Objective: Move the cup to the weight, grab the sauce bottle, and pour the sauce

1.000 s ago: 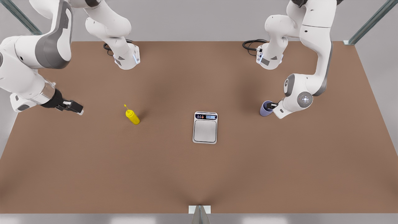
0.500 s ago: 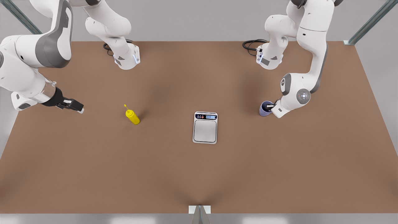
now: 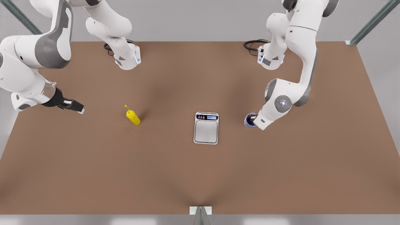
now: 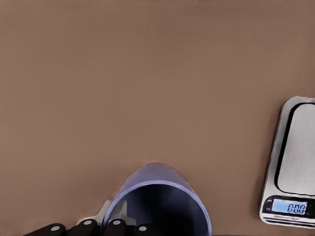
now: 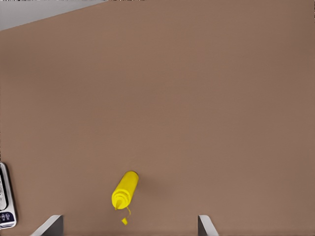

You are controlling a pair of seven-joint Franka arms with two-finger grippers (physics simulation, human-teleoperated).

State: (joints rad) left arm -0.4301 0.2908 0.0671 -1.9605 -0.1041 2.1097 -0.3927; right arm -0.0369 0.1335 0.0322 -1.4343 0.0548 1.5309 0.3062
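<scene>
- Three steps in the job and we're partway into the first one, going by how things sit.
- Starting with the cup [image 3: 249, 120]: it's in the left gripper [image 3: 254, 120], over on the front view's right side of the table [image 3: 200, 175], near the scale [image 3: 206, 128] but not on it yet. There's bare table between the two.
- From the left wrist view the cup [image 4: 158, 202] has a finger [image 4: 117, 227] down inside the rim and the other outside the wall, so we'd say the left gripper [image 4: 110, 223] is pinching the cup's wall. Can't tell from these shots if the base is lifted off the table or sliding on it.
- Scale display [image 4: 290, 207] reads zeros and the steel plate is bare, which fits: nothing's been set down there.
- Sauce bottle [image 3: 133, 116] is standing untouched toward the front view's left, nozzle up, well apart from the scale.
- Right gripper [image 3: 74, 107] is hanging out even further to the front view's left, past the bottle, not touching it. In its wrist view the two fingertips [image 5: 50, 224] sit wide apart with the bottle [image 5: 125, 189] ahead of them, so the fingers are spread with nothing in them. That arm looks like it's just waiting.
- What's left, as we read it: finish carrying the cup onto the plate and let go, then the right arm grabs the bottle, brings it over and tips it into the cup.
- So basically nothing fully done yet, cup move underway, pick and pour both still to do.
</scene>
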